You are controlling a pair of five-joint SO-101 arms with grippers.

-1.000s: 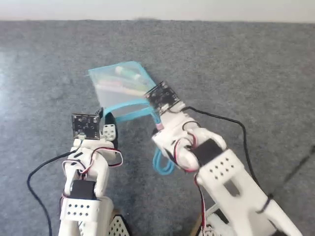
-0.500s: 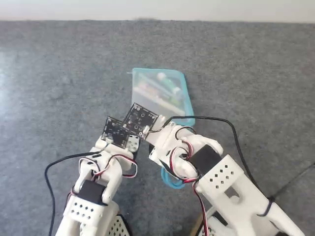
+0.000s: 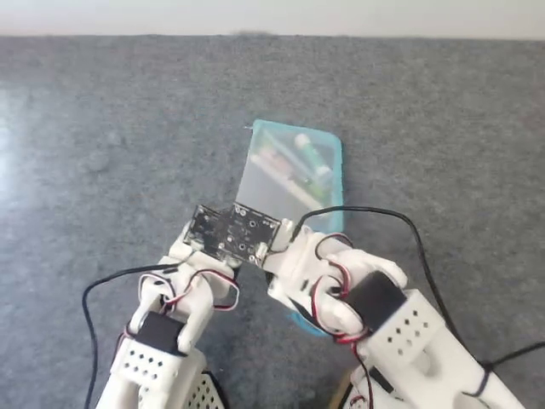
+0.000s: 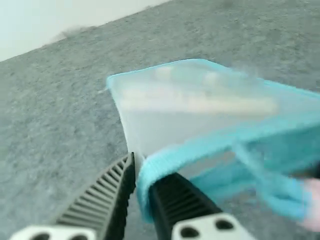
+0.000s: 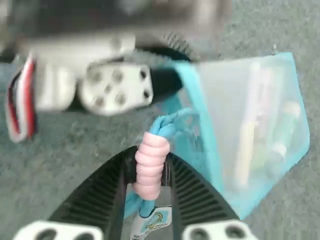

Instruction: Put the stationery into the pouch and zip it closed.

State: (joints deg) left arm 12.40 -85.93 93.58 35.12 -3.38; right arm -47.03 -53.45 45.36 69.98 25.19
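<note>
As I am looking down from the high view, the grey carpeted table (image 3: 102,111) is stretching from edge to edge. Both white arms are rising from the bottom of the frame. The right arm (image 3: 400,332) is coming in from the lower right and the left arm (image 3: 162,332) from the lower left, and their wrists are meeting just below the centre. The pouch (image 3: 294,175), clear with a blue border, is resting just above the wrists, slightly right of centre, with its near end tucked under them. The stationery (image 3: 308,158) is sitting inside it, toward the far end; I am making out a green tube with white ends and some pale sticks through the clear wall. On the left wrist view, the left gripper (image 4: 142,170) is pinching the pouch's blue edge at a corner, jaws closed tight on the band. On the right wrist view, the right gripper (image 5: 149,157) is clamping the pink zipper pull (image 5: 148,172), a ribbed piece standing between its jaws. A blue cord (image 5: 167,122) is running from it toward the pouch's blue band. I am not able to tell whether the zip is fully closed.
</note>
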